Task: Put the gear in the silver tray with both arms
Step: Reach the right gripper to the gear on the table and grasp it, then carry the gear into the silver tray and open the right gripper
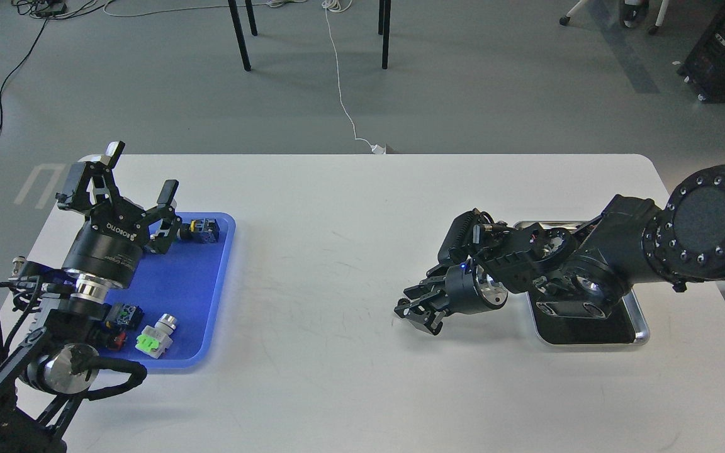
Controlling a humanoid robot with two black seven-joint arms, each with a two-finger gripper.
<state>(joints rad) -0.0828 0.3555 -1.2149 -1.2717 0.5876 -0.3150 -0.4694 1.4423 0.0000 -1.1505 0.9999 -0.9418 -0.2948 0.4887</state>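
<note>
A blue tray [211, 302] of small parts sits at the bench's left edge. The right arm [589, 264] covers the shiny silver tray [639, 333] near the right edge. The left end effector [142, 173] gapes empty; whether the right end effector [414, 311] is open or closed cannot be told.

I see the tray [639, 327], shiny metal with rounded corners and a dark reflective bottom, lying flat on the desk's right side, largely hidden under my right arm. I cannot make out a gear anywhere. My left tool [142, 173] is spread wide; my right tool [410, 313] is too dark to read.
</note>
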